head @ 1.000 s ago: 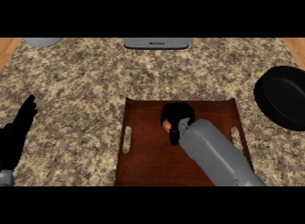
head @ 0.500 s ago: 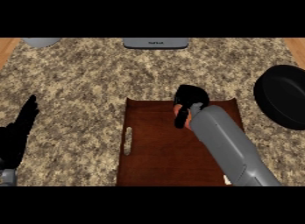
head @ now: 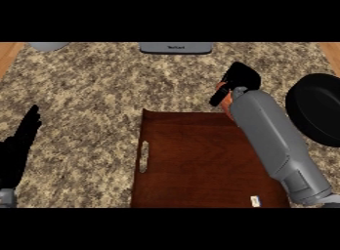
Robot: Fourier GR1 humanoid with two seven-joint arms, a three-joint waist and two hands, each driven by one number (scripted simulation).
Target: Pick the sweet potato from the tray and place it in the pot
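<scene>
Sweet potato (head: 221,90) clasped in right robot hand (head: 242,78)

Head view, steeply down onto counter (head: 108,83)

— Any writing to read here?
— Only a small dark mark (head: 176,47) on the front of the grey box (head: 155,49) at the far edge of the counter (head: 94,97). It looks like a brand word, but the letters are too small to make out.
— Anything else?
— A little white tag (head: 254,200) on the near right part of the tray's floor. Nothing legible on it.
</scene>
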